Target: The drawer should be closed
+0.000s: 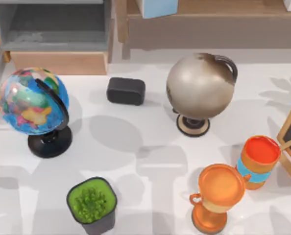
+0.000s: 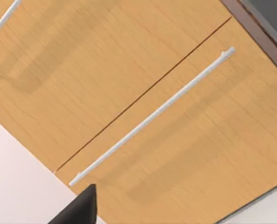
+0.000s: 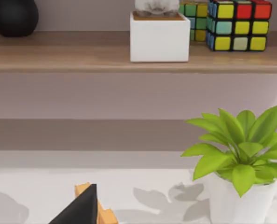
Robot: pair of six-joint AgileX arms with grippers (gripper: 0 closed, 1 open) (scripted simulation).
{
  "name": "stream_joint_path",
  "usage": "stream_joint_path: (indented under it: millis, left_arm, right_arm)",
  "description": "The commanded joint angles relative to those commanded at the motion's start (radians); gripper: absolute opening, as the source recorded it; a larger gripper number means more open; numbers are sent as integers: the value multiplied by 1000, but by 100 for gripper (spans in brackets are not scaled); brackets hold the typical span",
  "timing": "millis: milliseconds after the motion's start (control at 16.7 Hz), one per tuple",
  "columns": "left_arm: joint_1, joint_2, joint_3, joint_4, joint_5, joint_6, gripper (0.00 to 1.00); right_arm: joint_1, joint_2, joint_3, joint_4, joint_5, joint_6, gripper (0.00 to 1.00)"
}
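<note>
Light wood grain covers the drawer (image 2: 185,154) front facing the left tool (image 2: 75,210), crossed by a slim white bar handle (image 2: 152,116); a dark fingertip shows near it, touching nothing, its spread impossible to judge. Far left on the bench (image 1: 150,147) stands a grey-lined wooden box (image 1: 57,36).

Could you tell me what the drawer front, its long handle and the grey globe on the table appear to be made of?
The drawer front looks like light wood with a matte finish, going by its fine parallel grain. The handle reads as pale metal or painted rod: smooth, thin, evenly light. The grey globe seems brushed metal or stone-look plastic, with a soft sheen and mottled patches; its stand looks wooden.
</note>
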Motion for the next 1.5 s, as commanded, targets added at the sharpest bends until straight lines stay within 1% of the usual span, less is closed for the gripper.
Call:
stream_joint_path:
  millis: [180, 300, 480, 660, 840, 1140, 1260, 1500]
  left_arm:
    - [195, 181, -17, 178, 176, 251, 100]
    - [293, 298, -27, 275, 282, 409, 100]
    - [376, 459, -22, 383, 412, 619, 100]
    - [400, 577, 0, 446, 495, 770, 100]
    - [398, 627, 15, 468, 526, 835, 100]
    - [396, 625, 16, 464, 524, 834, 100]
    - [387, 634, 41, 451, 514, 834, 100]
    - [342, 656, 92, 423, 470, 834, 100]
  right_arm:
    - [0, 0, 0, 0, 0, 0, 100]
    - [0, 0, 0, 0, 0, 0, 100]
    - [0, 0, 0, 0, 0, 0, 100]
    - [0, 0, 0, 0, 0, 0, 100]
    - [0, 0, 0, 0, 0, 0, 100]
    - [0, 0, 0, 0, 0, 0, 100]
    - [0, 0, 0, 0, 0, 0, 100]
    - [0, 0, 0, 0, 0, 0, 100]
